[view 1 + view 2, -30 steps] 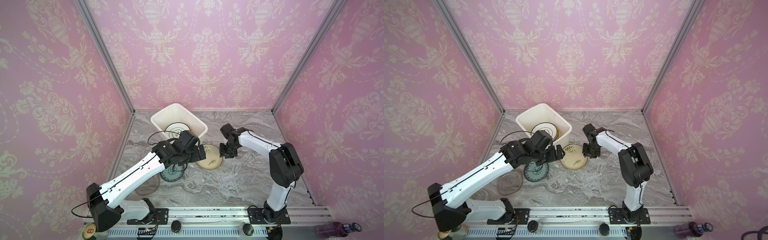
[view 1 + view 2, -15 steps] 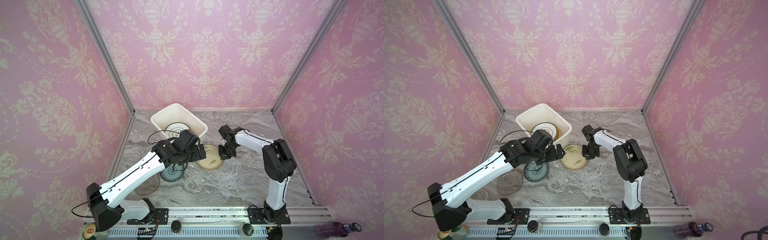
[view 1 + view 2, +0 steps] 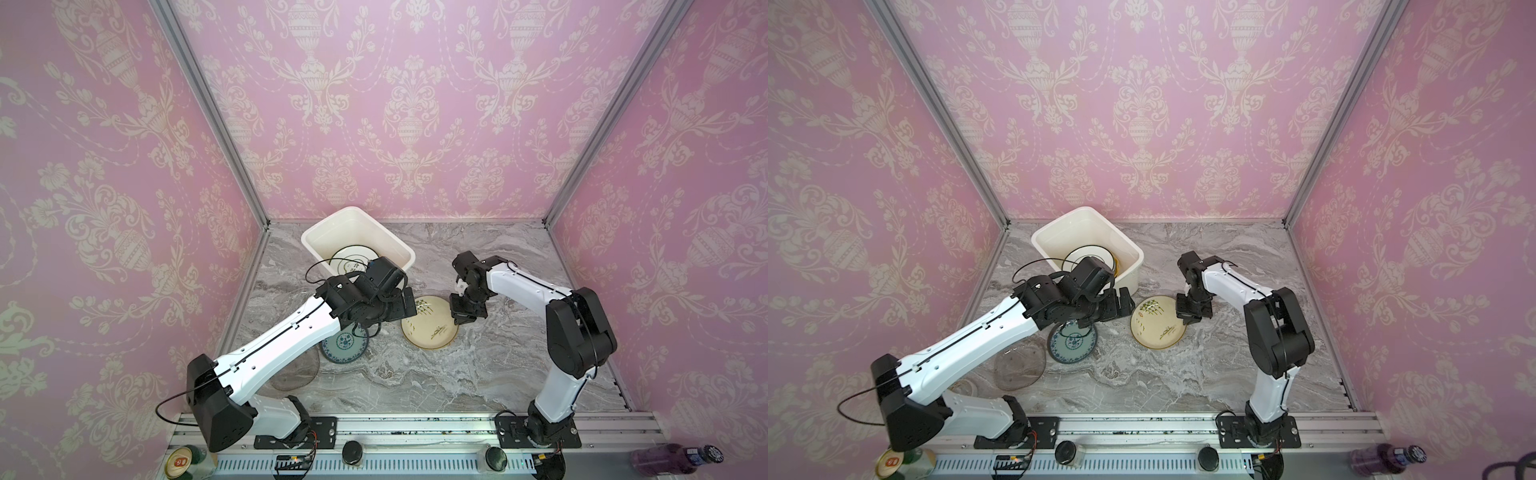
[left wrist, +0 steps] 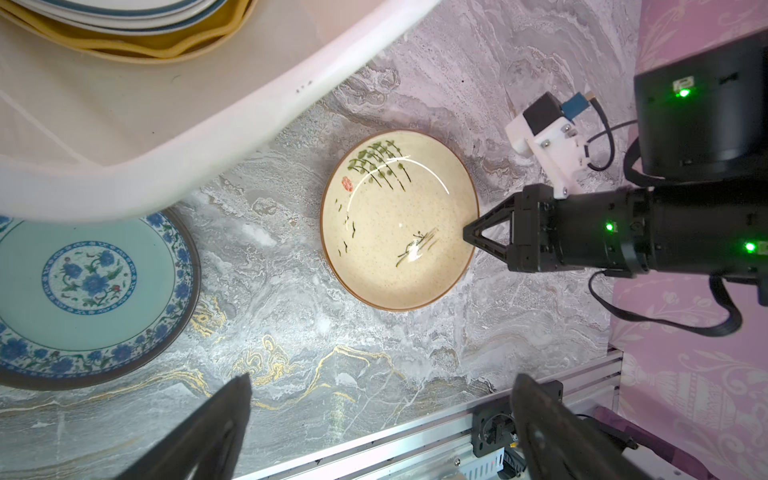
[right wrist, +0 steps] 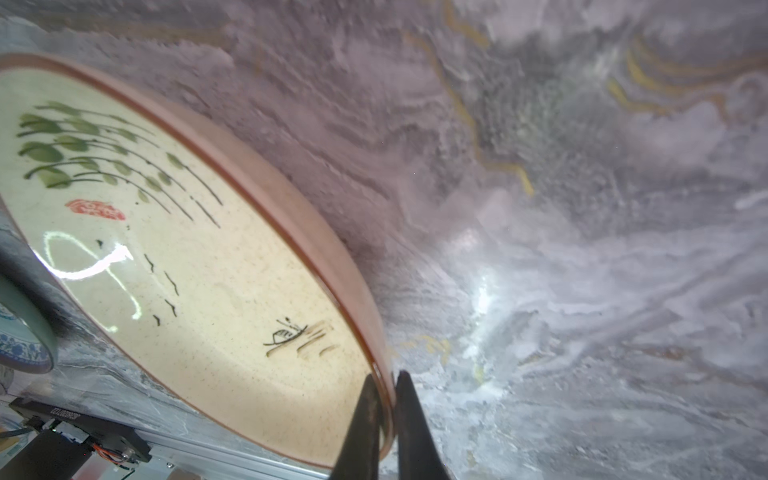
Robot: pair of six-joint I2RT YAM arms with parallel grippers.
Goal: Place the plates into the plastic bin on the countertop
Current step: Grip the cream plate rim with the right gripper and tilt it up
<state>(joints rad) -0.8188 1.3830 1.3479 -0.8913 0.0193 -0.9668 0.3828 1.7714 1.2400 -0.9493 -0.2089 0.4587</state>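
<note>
The right pincer [image 5: 385, 384] is clamped on the rim of the cream plate with green sprigs [image 4: 399, 232], which sits on the counter [image 3: 478, 365] near the white bin [image 4: 257, 116]. The left pincer [image 4: 382, 378] hangs spread wide above the counter beside that plate. A teal plate [image 4: 91, 291] and a glass plate [image 3: 1019, 368] lie on the counter; other plates [image 3: 351, 259] sit stacked in the bin

Cream plate [image 5: 187, 270]: green sprigs, brown rim, on the marbled table [image 5: 582, 208].
Right tool [image 5: 386, 376]: two dark fingers pinching that plate's rim.
Teal plate [image 5: 25, 345]: edge only, just beside.
</note>
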